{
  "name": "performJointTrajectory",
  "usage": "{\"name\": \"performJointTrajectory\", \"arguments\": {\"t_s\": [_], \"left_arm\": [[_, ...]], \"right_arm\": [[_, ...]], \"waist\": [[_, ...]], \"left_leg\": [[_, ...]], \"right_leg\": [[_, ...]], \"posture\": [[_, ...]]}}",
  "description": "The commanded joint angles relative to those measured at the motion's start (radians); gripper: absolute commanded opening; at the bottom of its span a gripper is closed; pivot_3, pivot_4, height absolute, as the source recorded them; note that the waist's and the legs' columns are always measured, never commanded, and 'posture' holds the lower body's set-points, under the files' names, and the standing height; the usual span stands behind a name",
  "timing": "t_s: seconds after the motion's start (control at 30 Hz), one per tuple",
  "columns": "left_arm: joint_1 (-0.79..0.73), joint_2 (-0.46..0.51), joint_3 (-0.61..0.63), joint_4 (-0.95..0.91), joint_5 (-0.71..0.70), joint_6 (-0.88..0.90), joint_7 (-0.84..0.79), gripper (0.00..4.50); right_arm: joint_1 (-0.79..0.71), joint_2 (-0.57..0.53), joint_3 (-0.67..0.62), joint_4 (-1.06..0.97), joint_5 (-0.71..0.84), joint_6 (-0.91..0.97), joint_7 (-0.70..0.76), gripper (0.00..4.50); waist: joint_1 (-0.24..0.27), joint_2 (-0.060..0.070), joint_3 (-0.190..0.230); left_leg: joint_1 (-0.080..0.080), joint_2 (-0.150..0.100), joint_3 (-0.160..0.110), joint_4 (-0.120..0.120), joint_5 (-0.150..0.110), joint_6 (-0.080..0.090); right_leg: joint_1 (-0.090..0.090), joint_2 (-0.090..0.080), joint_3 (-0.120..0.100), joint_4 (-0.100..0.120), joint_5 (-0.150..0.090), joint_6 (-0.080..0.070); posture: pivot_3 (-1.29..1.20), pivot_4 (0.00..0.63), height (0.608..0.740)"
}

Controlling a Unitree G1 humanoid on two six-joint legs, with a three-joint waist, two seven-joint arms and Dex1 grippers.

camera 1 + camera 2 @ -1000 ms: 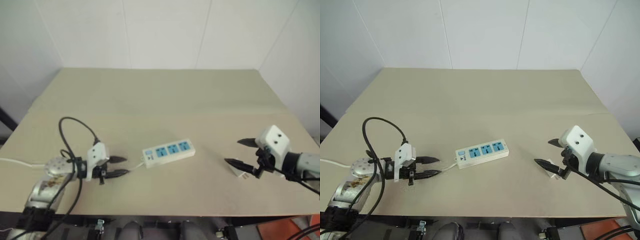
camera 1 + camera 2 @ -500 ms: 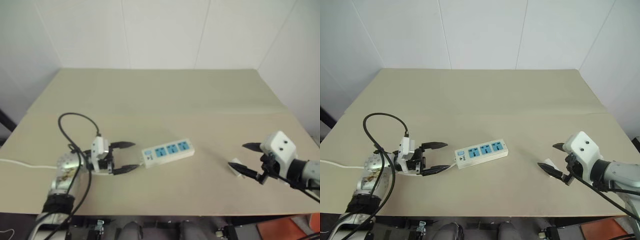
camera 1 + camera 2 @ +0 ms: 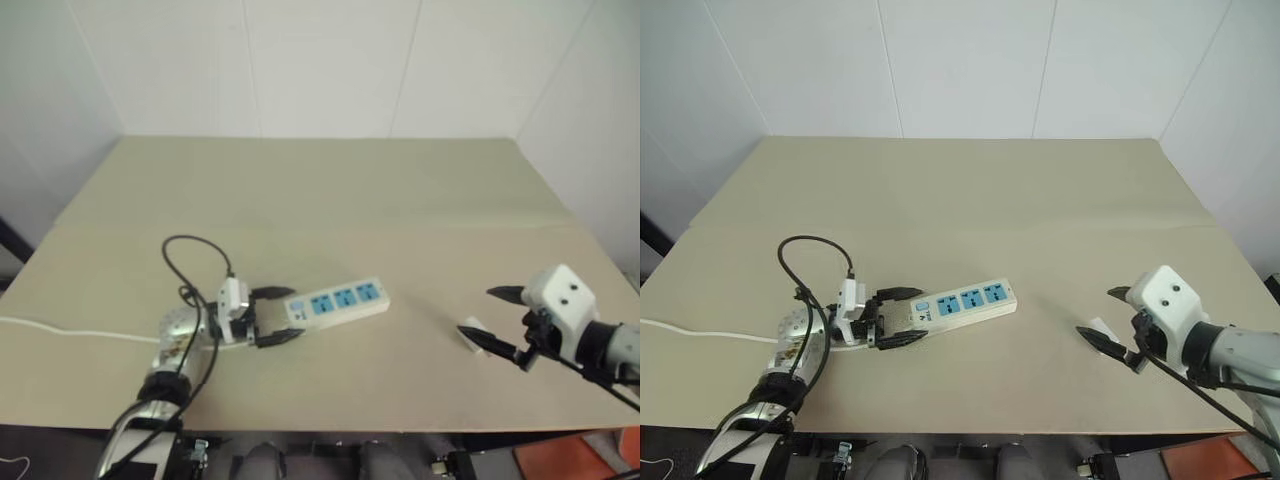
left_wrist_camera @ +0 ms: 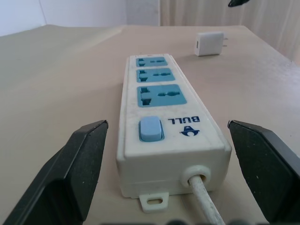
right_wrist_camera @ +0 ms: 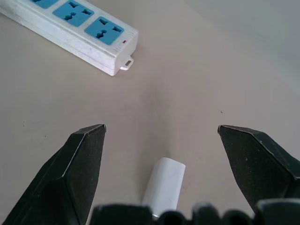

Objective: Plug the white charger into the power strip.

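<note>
Power strip [image 3: 336, 301] lies flat on the beige worktop [image 3: 330, 190], slightly left of centre, with its long axis running left to right and its far end angled a little away from the robot. Its three blue-faced sockets face upward; the switch [image 4: 150, 129] sits at the left end, where the thin white cord [image 3: 60, 329] exits and runs off toward the left edge of the worktop. Left gripper [image 3: 283, 315] lies low over the worktop and points to the right, its two black fingers spread wide apart, one on each side of the switch end of the strip. In the left wrist view the fingers [image 4: 82, 164] stand clear of the strip's side walls, with worktop visible between finger and housing on both sides; nothing is clamped. White charger [image 3: 472, 332] rests on the worktop well to the right of the strip, lying on its side and not plugged in. Right gripper [image 3: 490, 318] hangs just beside the charger, angled downward and to the left, fingers held wide apart and empty. In the right wrist view the charger [image 5: 164, 185] lies between the two spread fingers [image 5: 79, 164], close to the gripper base.
</note>
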Motion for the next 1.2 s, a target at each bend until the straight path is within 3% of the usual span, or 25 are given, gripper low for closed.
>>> {"name": "performJointTrajectory", "arguments": {"t_s": [0.03,0.3,0.47,0.53,0.63,0.77,0.83,0.93,1.03,1.2], "left_arm": [[-0.024,-0.010,-0.009,0.042,0.032,-0.049,0.023,4.46],[-0.043,-0.033,-0.025,0.061,0.070,-0.051,0.068,4.46],[-0.020,-0.024,-0.032,0.023,0.047,-0.004,0.021,3.29],[-0.015,-0.021,-0.034,0.010,0.050,0.009,0.021,3.27],[-0.012,-0.013,-0.041,-0.007,0.060,0.026,0.017,3.27],[-0.018,-0.006,-0.051,-0.025,0.057,0.038,-0.006,3.27],[-0.031,0.001,-0.060,-0.014,0.078,0.013,-0.005,3.27],[-0.057,0.003,-0.069,0.018,0.093,-0.015,-0.005,3.27],[-0.083,-0.006,-0.071,0.042,0.091,-0.027,-0.001,3.27],[-0.093,-0.023,-0.083,0.056,0.088,-0.036,-0.013,3.27]], "right_arm": [[0.001,-0.002,-0.048,-0.041,0.001,0.008,-0.017,4.50],[0.010,0.002,-0.048,-0.050,-0.005,0.012,-0.031,4.50],[0.013,0.002,-0.036,-0.042,-0.017,0.003,-0.036,4.50],[0.013,-0.009,-0.034,-0.041,-0.018,0.012,-0.032,4.50],[-0.035,-0.067,-0.029,-0.036,0.017,0.098,-0.015,4.50],[-0.176,-0.270,0.036,-0.021,0.102,0.327,0.040,4.50],[-0.287,-0.363,0.117,0.014,0.136,0.397,0.067,4.50],[-0.568,-0.442,0.355,0.080,0.161,0.556,0.106,4.50],[-0.855,-0.418,0.619,0.136,0.121,0.687,0.153,4.50],[-1.117,-0.280,0.920,0.297,0.042,0.834,0.136,4.50]], "waist": [[0.000,0.000,0.000],[0.004,0.000,0.000],[0.002,0.000,-0.001],[0.001,0.001,-0.001],[0.001,0.001,-0.001],[-0.004,0.002,-0.001],[-0.002,0.002,-0.001],[-0.001,0.002,-0.001],[0.000,0.002,-0.001],[0.002,0.002,-0.001]], "left_leg": [[0.000,0.000,0.000,0.000,0.000,0.000],[0.001,0.000,0.000,0.000,0.000,0.000],[0.001,0.000,0.000,0.000,0.000,0.000],[0.001,0.000,0.000,0.000,0.000,0.000],[0.001,0.000,-0.001,0.000,0.000,0.000],[0.001,0.000,0.000,0.000,0.000,0.000],[0.002,0.000,-0.001,0.000,0.000,0.000],[0.000,0.001,-0.001,0.000,0.000,0.000],[-0.001,0.001,0.000,0.000,0.000,0.000],[-0.006,0.000,-0.001,0.000,0.000,0.000]], "right_leg": [[0.000,0.000,0.000,0.000,0.000,0.000],[0.001,0.000,0.000,0.000,0.000,0.000],[0.001,0.000,0.000,0.000,0.000,0.000],[0.001,0.000,0.000,0.000,0.000,0.000],[0.001,0.000,0.000,0.000,0.000,0.000],[0.001,0.000,0.000,0.000,0.000,0.000],[0.001,0.000,0.000,0.000,0.000,0.000],[0.000,0.000,-0.001,-0.001,0.000,0.000],[-0.002,0.000,0.000,-0.002,0.001,-0.001],[-0.006,-0.001,-0.001,-0.001,0.001,-0.001]], "posture": [[0.00,0.150,0.740],[0.00,0.150,0.740],[0.00,0.150,0.740],[0.00,0.150,0.740],[0.00,0.150,0.740],[0.00,0.150,0.740],[0.00,0.150,0.740],[0.00,0.150,0.740],[0.00,0.150,0.740],[0.00,0.150,0.740]]}}
